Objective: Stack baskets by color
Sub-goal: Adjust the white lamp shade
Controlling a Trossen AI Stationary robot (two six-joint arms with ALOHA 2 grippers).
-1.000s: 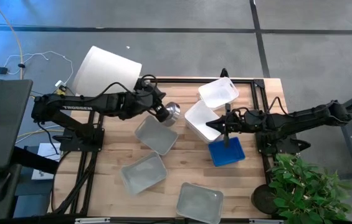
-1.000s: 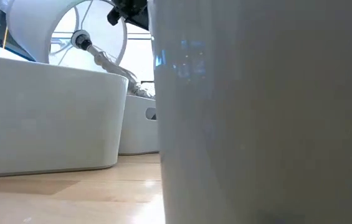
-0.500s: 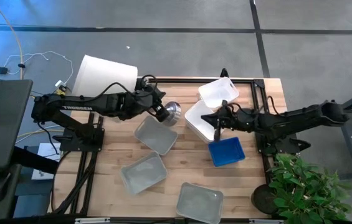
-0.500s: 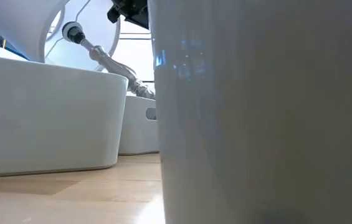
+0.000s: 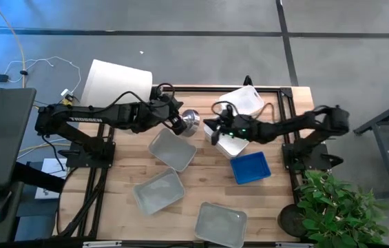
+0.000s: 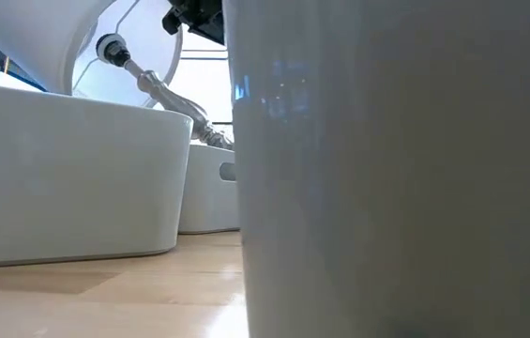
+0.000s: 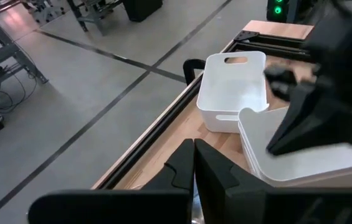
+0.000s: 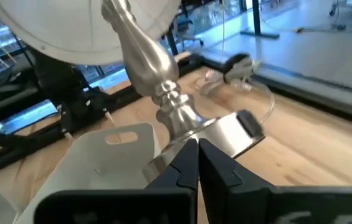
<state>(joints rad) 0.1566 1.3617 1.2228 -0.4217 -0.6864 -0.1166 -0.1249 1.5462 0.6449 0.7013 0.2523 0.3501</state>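
The left gripper [image 5: 180, 125] was closed, hovering near the far middle of the table [image 5: 122, 176] with its fingers [image 7: 191, 171] pressed together, right beside a metal lamp base [image 5: 191, 122]; whether it gripped the lamp could not be told. The lampshade [image 5: 115, 83] hung off the table's far left edge. The right gripper [image 5: 215, 131] was also closed, fingers [image 8: 194, 165] together and holding nothing, reaching left over the white baskets toward the lamp base. In the right wrist view the lamp's metal stem [image 8: 147, 56] rose from the base just beyond the fingertips. Two white baskets showed in the far right part of the table: one [image 5: 244, 100] at the far edge, and another [image 5: 230, 142] just nearer, partly under the right arm; whether a third was nested in either could not be told. In the left wrist view the far white basket [image 7: 235, 90] stood open side up, with the second one [image 7: 306, 165] touching or just beside it. A blue basket [image 5: 250, 167] lay just near of the white ones. Three grey baskets lay apart: one [image 5: 172, 149] in the middle, one [image 5: 158, 191] nearer and left, one [image 5: 220, 224] at the near edge. A potted plant [image 5: 335, 210] stood off the near right corner. The low view was filled by basket walls [image 6: 77, 178].
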